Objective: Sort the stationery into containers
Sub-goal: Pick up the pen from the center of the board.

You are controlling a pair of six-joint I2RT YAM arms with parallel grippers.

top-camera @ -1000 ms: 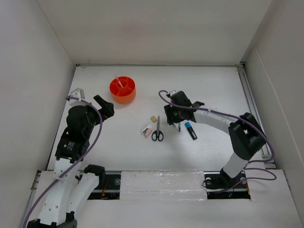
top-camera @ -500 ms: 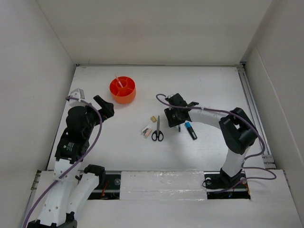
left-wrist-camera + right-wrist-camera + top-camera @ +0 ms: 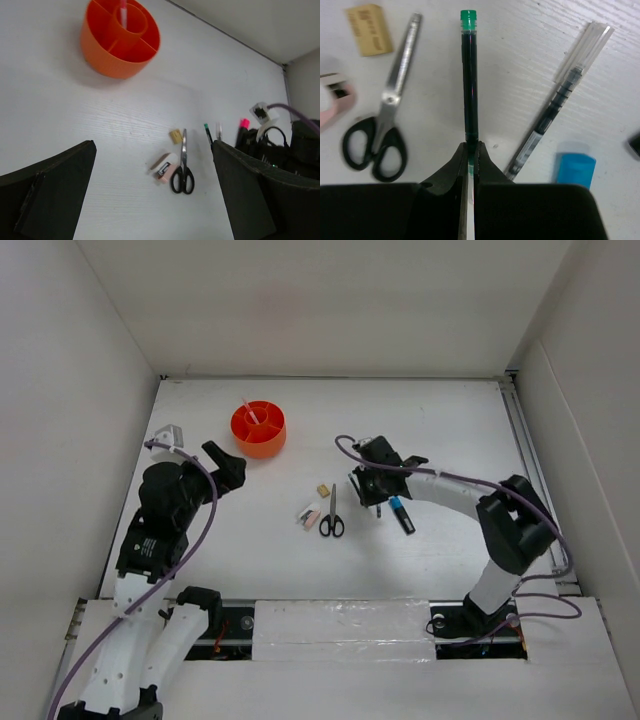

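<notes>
My right gripper (image 3: 470,150) is shut on a slim dark pen (image 3: 469,75) with a green end, which lies on the table pointing away from the wrist. A second slim pen (image 3: 560,100) with a clear cap lies to its right, beside a blue marker cap (image 3: 576,170). Black-handled scissors (image 3: 382,130) lie to its left, with a tan eraser (image 3: 369,29) and a pink eraser (image 3: 332,97). From above, the right gripper (image 3: 372,495) sits right of the scissors (image 3: 331,515). The orange tub (image 3: 258,429) holds a pink pen (image 3: 248,410). My left gripper (image 3: 225,465) hangs open and empty, below and left of the tub.
The left wrist view shows the tub (image 3: 120,40) at upper left, the scissors (image 3: 182,167) and erasers (image 3: 165,171) in the middle, and a pink marker cap (image 3: 244,123) by the right arm. White walls enclose the table (image 3: 450,420) on three sides.
The right gripper's jaws have closed on the green-ended pen after shifting slightly over the pens. The left arm has barely moved.
</notes>
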